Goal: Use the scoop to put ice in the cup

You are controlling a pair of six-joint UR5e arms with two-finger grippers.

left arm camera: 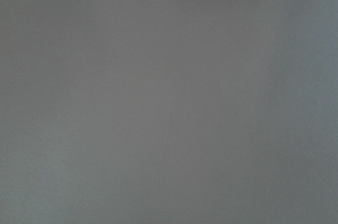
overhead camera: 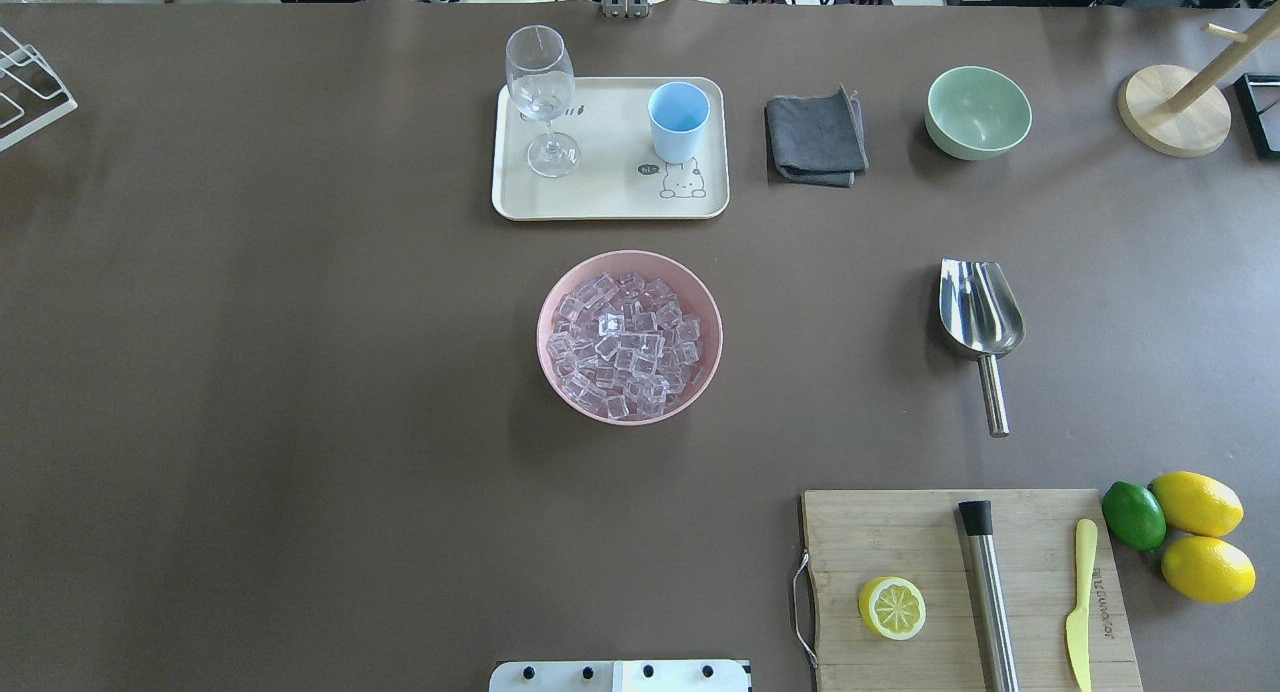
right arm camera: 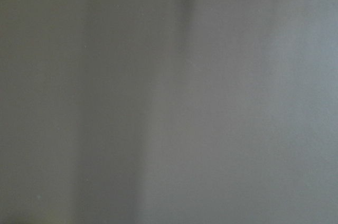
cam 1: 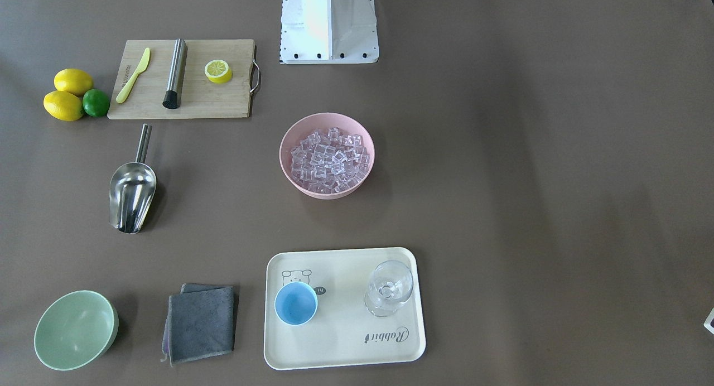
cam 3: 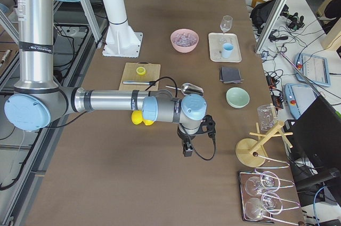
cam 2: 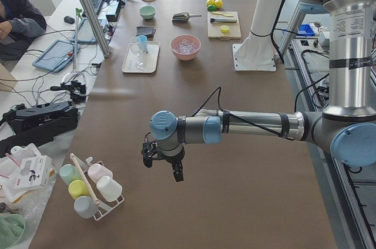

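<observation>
The shiny steel scoop [overhead camera: 980, 317] lies flat on my right. Its handle points back at me and its mouth points toward the pale green bowl [overhead camera: 977, 112], with brown table [overhead camera: 300, 372] showing all round it. Clear ice cubes [overhead camera: 628, 344] fill the pink bowl [overhead camera: 550, 312]. The small blue cup [overhead camera: 679, 120] stands on the cream tray [overhead camera: 600, 197]. I cannot tell if my left gripper [cam 2: 161, 160] or right gripper [cam 3: 189, 143] is open.

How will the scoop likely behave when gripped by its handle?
The scoop looks like polished steel, so probably stiff but slippery. Its handle is thin and round while the trough is wide, so it may twist or droop trough-first.
</observation>
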